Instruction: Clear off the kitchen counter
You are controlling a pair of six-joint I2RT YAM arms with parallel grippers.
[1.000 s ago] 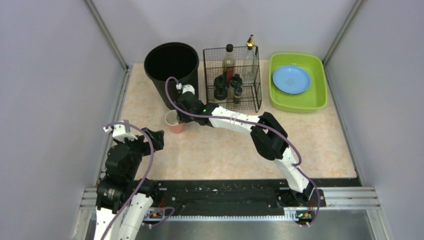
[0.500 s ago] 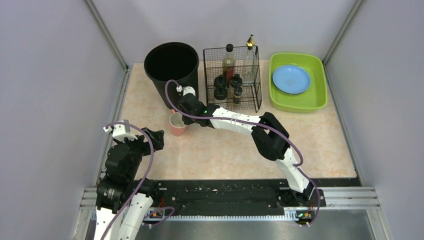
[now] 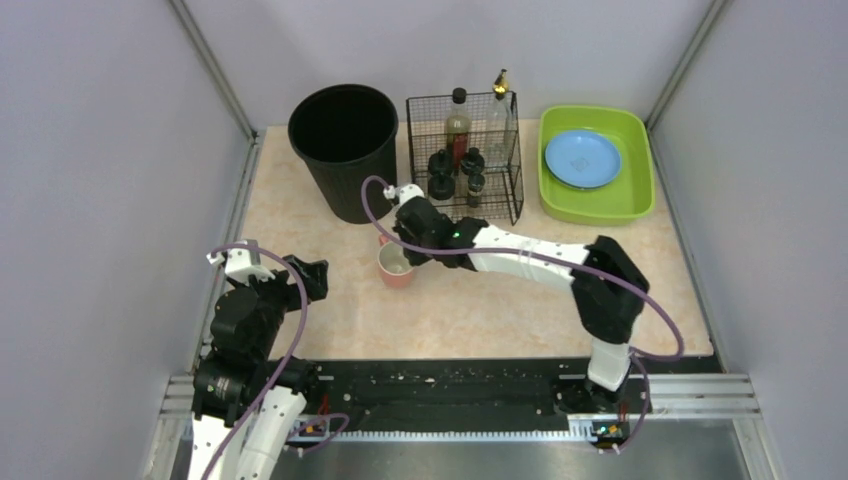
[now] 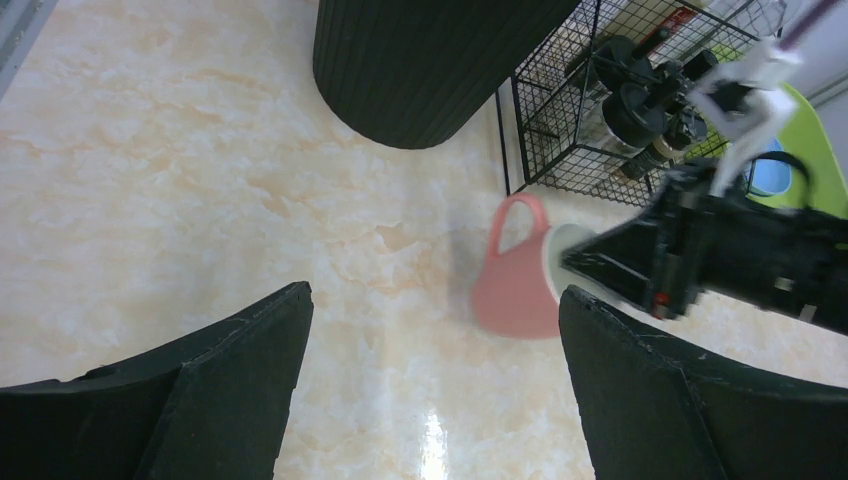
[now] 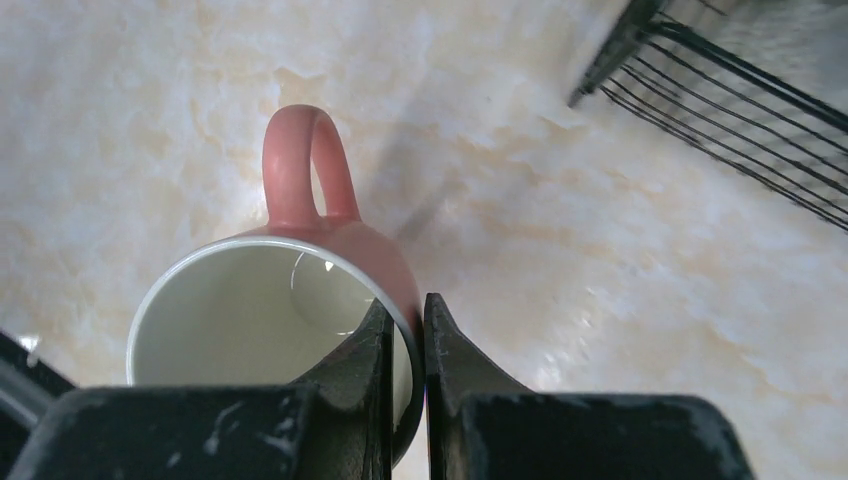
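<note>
Pinched on the mug (image 5: 240, 320) rim with the right gripper (image 5: 405, 335), one finger inside and one outside, counter (image 5: 600, 250) directly below; could swing or slip out from so thin, one-sided a hold and strike the rack (image 3: 500, 190) just beyond.

Both arms (image 3: 520, 262) wear white shells over black joints — purple cables (image 3: 303, 300) looping alongside, black wedge-shaped fingers (image 4: 230, 400).
</note>
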